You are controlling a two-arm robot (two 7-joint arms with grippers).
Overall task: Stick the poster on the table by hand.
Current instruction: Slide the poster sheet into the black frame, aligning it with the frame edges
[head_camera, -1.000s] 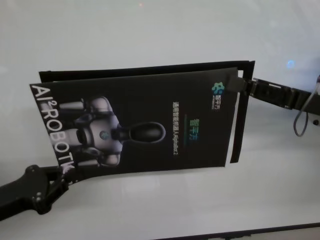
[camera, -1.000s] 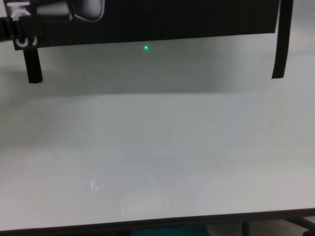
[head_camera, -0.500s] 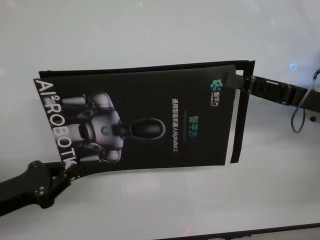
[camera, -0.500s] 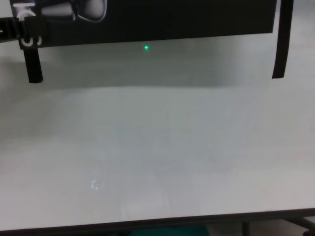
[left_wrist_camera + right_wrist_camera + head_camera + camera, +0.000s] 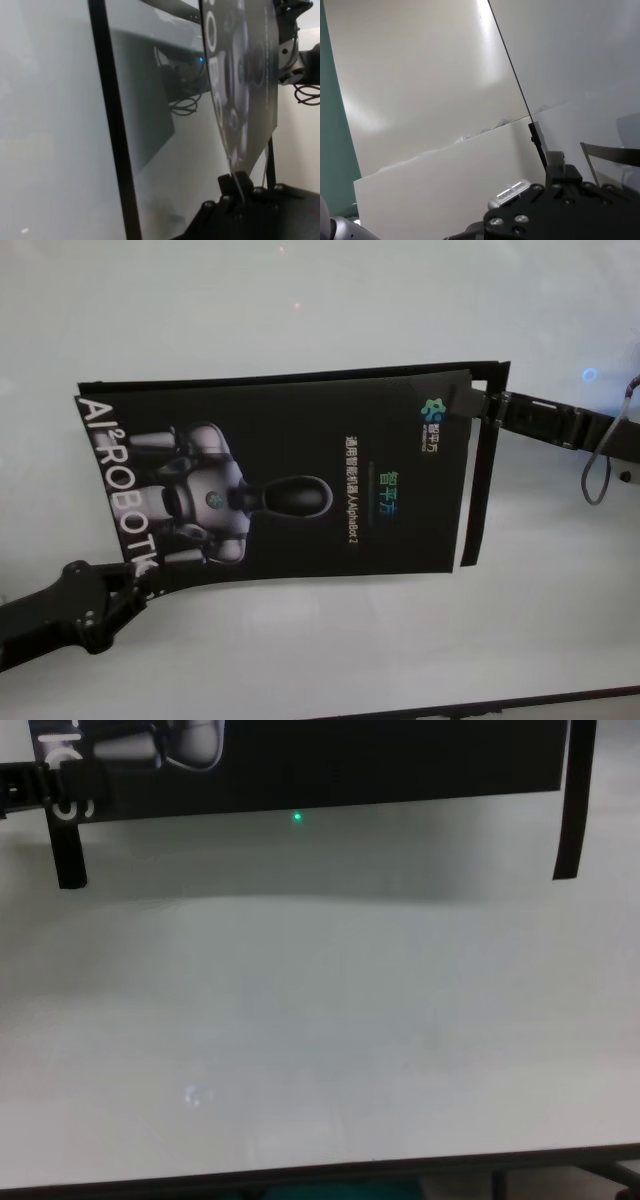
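The poster (image 5: 290,480) is a black glossy sheet with a grey-white robot picture and white letters. It is held just above the white table (image 5: 320,660). My left gripper (image 5: 133,578) is shut on its near left corner. My right gripper (image 5: 468,405) is shut on its far right corner. The chest view shows the poster's near edge (image 5: 350,765) hanging over the table (image 5: 320,1020). In the left wrist view the poster (image 5: 245,75) stands edge-on above the fingers (image 5: 235,186). In the right wrist view the right gripper (image 5: 554,161) pinches a thin sheet edge.
Narrow black strips lie on the table around the poster, one along the far side (image 5: 300,373) and one on the right (image 5: 480,490). Their near ends show in the chest view (image 5: 68,855) (image 5: 570,810). A grey cable loop (image 5: 597,480) hangs from the right arm.
The poster's left end has shifted a little to the right, and the left gripper has moved with it. The right gripper has hardly moved.
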